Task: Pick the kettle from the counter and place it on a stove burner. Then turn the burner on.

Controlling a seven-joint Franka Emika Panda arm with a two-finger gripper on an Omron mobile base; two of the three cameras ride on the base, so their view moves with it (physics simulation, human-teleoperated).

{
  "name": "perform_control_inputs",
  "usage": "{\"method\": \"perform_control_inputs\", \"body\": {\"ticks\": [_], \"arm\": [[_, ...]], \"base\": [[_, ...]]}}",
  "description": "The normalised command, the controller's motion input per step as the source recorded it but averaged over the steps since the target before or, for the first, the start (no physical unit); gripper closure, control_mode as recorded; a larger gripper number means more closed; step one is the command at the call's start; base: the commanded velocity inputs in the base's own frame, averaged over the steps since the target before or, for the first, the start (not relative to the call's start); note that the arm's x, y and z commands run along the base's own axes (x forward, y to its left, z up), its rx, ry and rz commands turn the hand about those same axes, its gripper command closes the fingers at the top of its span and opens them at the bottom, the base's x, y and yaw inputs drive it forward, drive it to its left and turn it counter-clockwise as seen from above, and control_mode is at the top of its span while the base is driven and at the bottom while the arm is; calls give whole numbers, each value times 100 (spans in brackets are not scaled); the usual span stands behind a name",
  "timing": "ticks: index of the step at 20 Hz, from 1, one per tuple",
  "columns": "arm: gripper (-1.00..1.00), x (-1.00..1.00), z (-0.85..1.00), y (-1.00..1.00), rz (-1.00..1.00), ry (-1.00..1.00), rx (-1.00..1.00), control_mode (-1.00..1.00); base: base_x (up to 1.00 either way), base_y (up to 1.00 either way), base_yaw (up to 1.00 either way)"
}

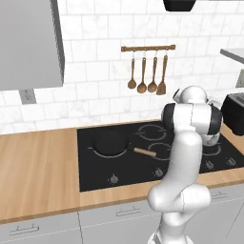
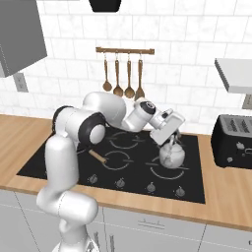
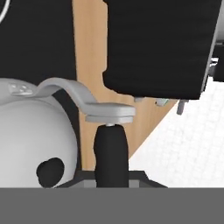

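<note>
**Kettle on the right side of the cooktop, gripper at its handle**

White tile runs behind the black glass cooktop (image 2: 59,165), which is set into the light wooden counter (image 1: 38,162). Everything here is placed from that cooktop.

On its right half, over the front right stove burner (image 2: 170,172), sits the silver kettle (image 2: 172,155); in the left base view the arm hides most of it, with a sliver of shiny metal (image 1: 212,139) showing past the elbow. The gripper (image 2: 173,138) hangs directly above the kettle, tilted down at the handle. In the hand view the kettle's round body (image 3: 30,144) fills the lower left, the handle's grey bracket (image 3: 87,103) arches across, and the handle's black grip stands just under the bracket's flat end. Whether the fingers are clamped on the handle or merely beside it cannot be told.

On the cooktop's left half rests a black frying pan (image 1: 108,143), its wooden handle (image 1: 144,152) pointing toward the middle; nothing can be seen inside it. Control knobs (image 2: 150,187) line the cooktop's front edge.

Right of the cooktop, on the counter, stands a black toaster (image 2: 232,140). Above the cooktop on the wall, a wooden rail carries four hanging utensils (image 2: 123,78).
</note>
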Motion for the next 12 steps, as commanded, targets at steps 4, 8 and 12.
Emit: {"method": "perform_control_inputs", "body": {"ticks": [4,8,12], "arm": [[100,28,-69,0,0,10,0,-100],[100,-2,-66,0,0,8,2,-100],[100,-72,-8,0,0,-1,2,-100]], "base": [[0,0,0],[0,0,0],[0,0,0]]}}
